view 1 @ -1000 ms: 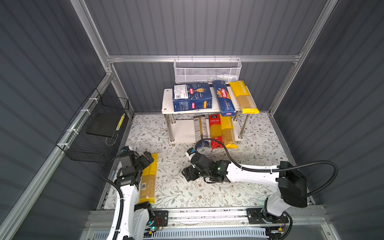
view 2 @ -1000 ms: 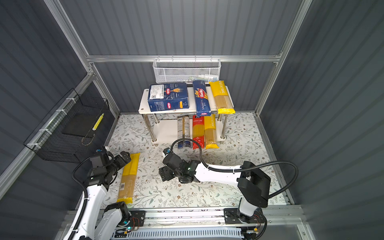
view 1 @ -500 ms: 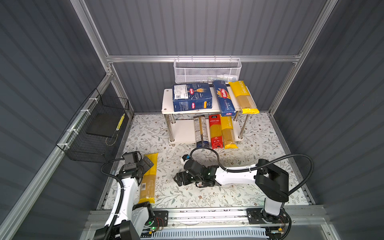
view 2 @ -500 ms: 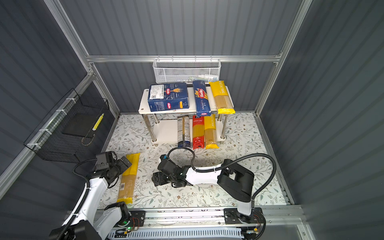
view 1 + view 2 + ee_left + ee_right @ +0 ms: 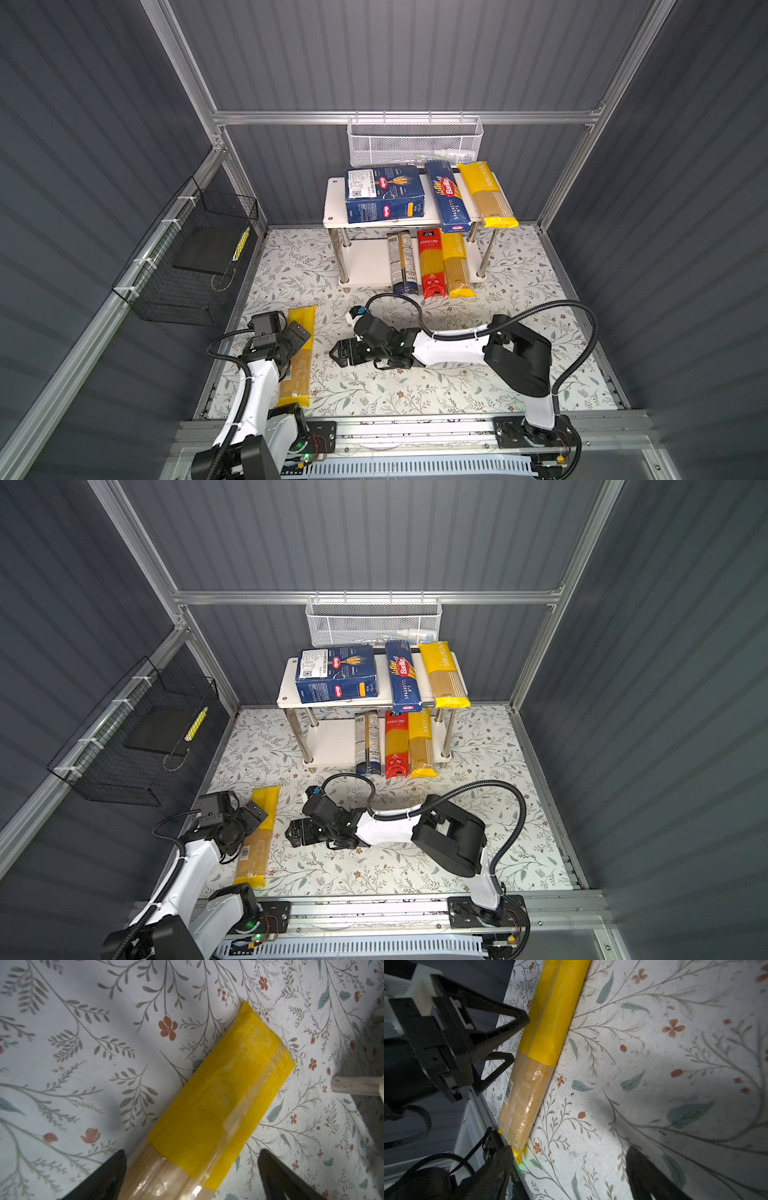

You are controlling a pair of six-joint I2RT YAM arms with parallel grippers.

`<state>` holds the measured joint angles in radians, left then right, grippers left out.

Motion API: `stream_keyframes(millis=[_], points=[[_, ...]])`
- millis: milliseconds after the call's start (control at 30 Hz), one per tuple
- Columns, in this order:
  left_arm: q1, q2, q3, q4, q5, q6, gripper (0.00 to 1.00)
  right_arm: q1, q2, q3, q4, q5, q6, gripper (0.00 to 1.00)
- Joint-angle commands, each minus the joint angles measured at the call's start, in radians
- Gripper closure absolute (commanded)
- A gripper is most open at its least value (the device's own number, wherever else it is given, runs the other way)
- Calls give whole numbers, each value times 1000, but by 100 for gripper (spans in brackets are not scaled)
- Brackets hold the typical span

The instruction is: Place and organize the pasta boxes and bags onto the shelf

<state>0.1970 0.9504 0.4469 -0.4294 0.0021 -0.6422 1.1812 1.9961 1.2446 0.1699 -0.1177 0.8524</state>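
The left gripper (image 5: 296,336) hangs open astride the yellow-ended bag (image 5: 296,374), which lies at the left edge of the floral mat (image 5: 457,386), not clamped on it. To its right, the right gripper (image 5: 341,353) gapes empty above the mat. The shelf (image 5: 334,203) behind carries the other packs (image 5: 384,199).

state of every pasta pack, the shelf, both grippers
white two-tier shelf, upright, six packs
wide dark blue cardboard box, top board
narrow dark blue spaghetti box, top board
yellow-ended clear bag, top board, overhanging
blue-labelled clear bag, lower board
red bag, lower board
second yellow-ended bag, lower board
third yellow-ended bag, flat on table
left gripper, open over third bag
right gripper, open, empty
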Motion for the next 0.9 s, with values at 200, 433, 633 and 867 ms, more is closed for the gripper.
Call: stream_keyframes(millis=[200,433,633,867], points=[[-4,6,-22,31,120,4,0,15,61,76,18,-43,27,14],[-4,-39,-78,62,228,-27,0,18,73,76,25,-39,36,14],[-4,-128,-112,53,297,-53,0,18,75,99,-57,-18,-1,13],[-5,-68,-97,75,259,13,0,7,59,113,-190,-26,-165,9]])
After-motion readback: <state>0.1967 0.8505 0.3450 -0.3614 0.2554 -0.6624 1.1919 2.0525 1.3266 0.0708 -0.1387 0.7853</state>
